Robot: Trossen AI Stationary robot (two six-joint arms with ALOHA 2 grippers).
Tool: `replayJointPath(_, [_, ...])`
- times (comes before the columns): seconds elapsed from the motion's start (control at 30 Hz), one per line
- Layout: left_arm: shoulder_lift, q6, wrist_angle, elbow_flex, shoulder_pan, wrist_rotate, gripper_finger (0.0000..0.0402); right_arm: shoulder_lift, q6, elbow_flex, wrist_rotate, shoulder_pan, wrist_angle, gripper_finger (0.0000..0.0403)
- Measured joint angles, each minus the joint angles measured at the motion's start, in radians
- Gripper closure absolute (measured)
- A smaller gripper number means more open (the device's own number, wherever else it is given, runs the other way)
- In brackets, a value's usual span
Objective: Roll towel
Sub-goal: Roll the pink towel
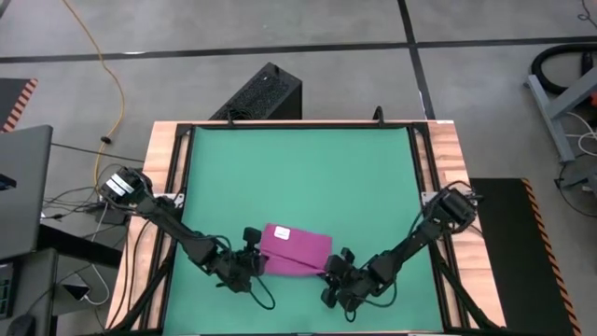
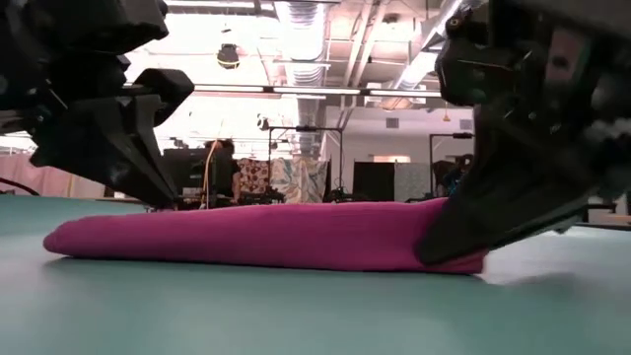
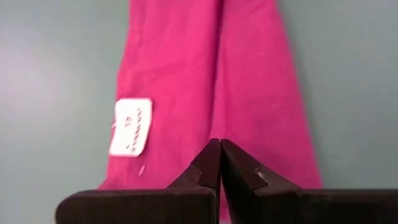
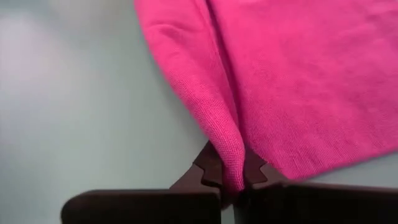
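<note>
One of two end effectors pinches one towel.

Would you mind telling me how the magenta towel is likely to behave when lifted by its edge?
Probably floppy: the towel bunches into a fold inside the right claw. Likely light, lying thin and flat on the table.

We see a table with a flat green top framed by a wooden border with dark rails. One thing lies directly on it: the towel, a magenta cloth folded into a long, low band (a small white tag shows on its upper face). It rests a little in front of the table's middle, roughly midway between the two sides.
</note>
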Motion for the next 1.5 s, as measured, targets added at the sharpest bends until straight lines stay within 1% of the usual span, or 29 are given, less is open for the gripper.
replayJointPath(0.1, [0.003,0.025,-0.005,0.002,0.003,-0.002,0.0401,-0.043,0.009,0.000,-0.075,-0.030,0.000,0.0384])
replayJointPath(0.27, [0.003,0.130,0.017,0.002,0.019,-0.024,0.0402,-0.088,0.064,0.002,-0.144,-0.076,-0.034,0.0384])
replayJointPath(0.4, [0.009,0.219,0.102,-0.011,0.071,0.018,0.0401,-0.087,0.073,0.002,-0.202,-0.100,-0.054,0.0384])
replayJointPath(0.53, [0.009,0.248,0.211,-0.066,0.135,0.114,0.0402,-0.087,0.113,0.003,-0.199,-0.100,-0.077,0.0384])
replayJointPath(0.7, [0.009,0.284,0.257,-0.115,0.192,0.165,0.0402,-0.097,0.145,0.005,-0.188,-0.099,-0.067,0.0384])
replayJointPath(0.9, [0.009,0.237,0.260,-0.129,0.236,0.266,0.0401,-0.096,0.262,0.005,-0.204,-0.106,-0.117,0.0384])
replayJointPath(1.13, [0.009,0.217,0.256,-0.129,0.234,0.287,0.0402,-0.094,0.386,0.005,-0.207,-0.112,-0.147,0.0384])
replayJointPath(1.3, [0.009,0.197,0.251,-0.129,0.234,0.317,0.0402,-0.110,0.434,0.005,-0.286,-0.117,-0.152,0.0384])
replayJointPath(1.37, [0.009,0.191,0.250,-0.129,0.233,0.317,0.0402,-0.126,0.461,0.005,-0.291,-0.119,-0.166,0.0384])
replayJointPath(1.5, [0.009,0.173,0.246,-0.129,0.231,0.317,0.0402,-0.171,0.465,0.005,-0.300,-0.127,-0.172,0.0384])
